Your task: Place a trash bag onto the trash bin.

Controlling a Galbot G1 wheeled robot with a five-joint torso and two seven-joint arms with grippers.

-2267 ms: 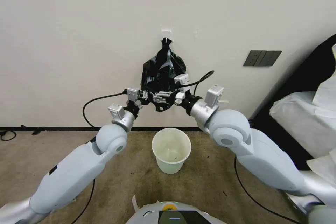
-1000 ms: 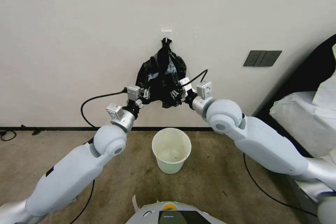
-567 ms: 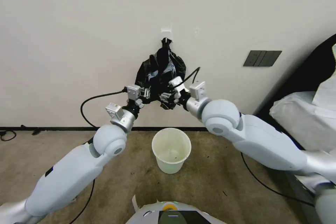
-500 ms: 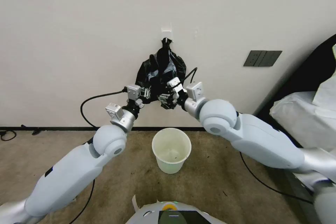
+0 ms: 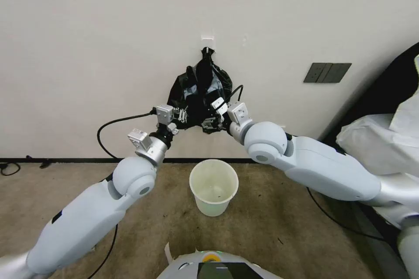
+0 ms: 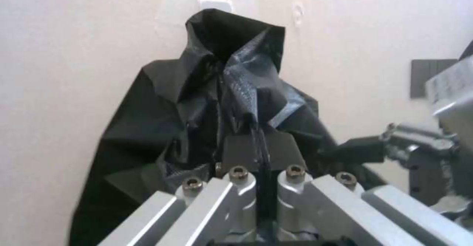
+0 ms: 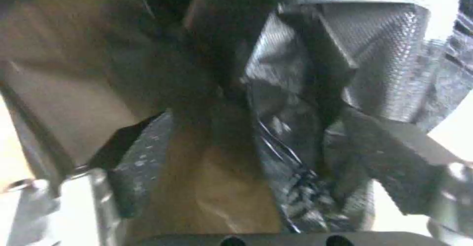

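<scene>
Black, crinkly film: the trash bag [image 5: 200, 92] hangs mid-frame on the wall above the trash bin [image 5: 214, 186]. My left end effector [image 5: 183, 115] is clenched on its hem; right end effector [image 5: 212, 118] gapes around a fold. Light, slippery, tear-prone

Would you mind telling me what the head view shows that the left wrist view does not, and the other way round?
The head view adds the trash bin, standing unlined on the floor under the hanging trash bag, and both arms reaching up to the bag. The left wrist view adds close detail: the left pincer is shut on a fold at the bag's lower edge. Both share the bag hung from the wall hook, the right pincer beside it, and the dark wall plate.
</scene>
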